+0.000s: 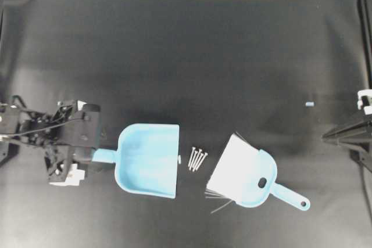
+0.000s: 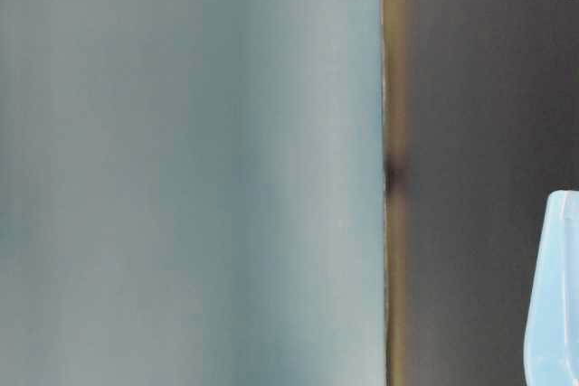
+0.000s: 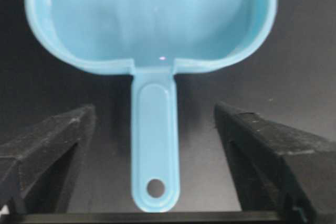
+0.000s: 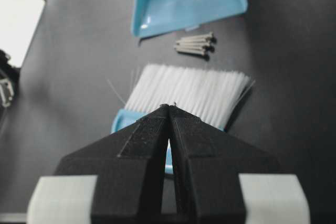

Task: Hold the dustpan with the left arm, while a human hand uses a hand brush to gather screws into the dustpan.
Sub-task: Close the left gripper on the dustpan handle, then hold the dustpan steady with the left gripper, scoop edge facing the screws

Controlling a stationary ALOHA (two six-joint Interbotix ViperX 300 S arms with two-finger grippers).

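Left wrist view: the left gripper (image 3: 157, 129) has its fingers (image 3: 50, 148) wide apart, with the dustpan (image 3: 155, 145) handle lying between them, untouched. The grab comes first; next they must squeeze shut on the handle. The screws (image 1: 197, 159) wait beyond the pan's mouth.

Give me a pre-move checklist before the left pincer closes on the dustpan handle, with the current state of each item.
1. Left pincer open wide enough: ok, both fingers stand apart from the handle.
2. Dustpan handle centred between the fingers: ok in the left wrist view.
3. Dustpan mouth facing the screws: ok, the open edge points at them.
4. Screws gathered between the dustpan and the brush: ok, they lie in one small bunch.
5. Human hand holding the brush: not ok, no hand in view; the brush lies on the table.
6. Right pincer out of the way: ok, shut and parked at the table's far right.
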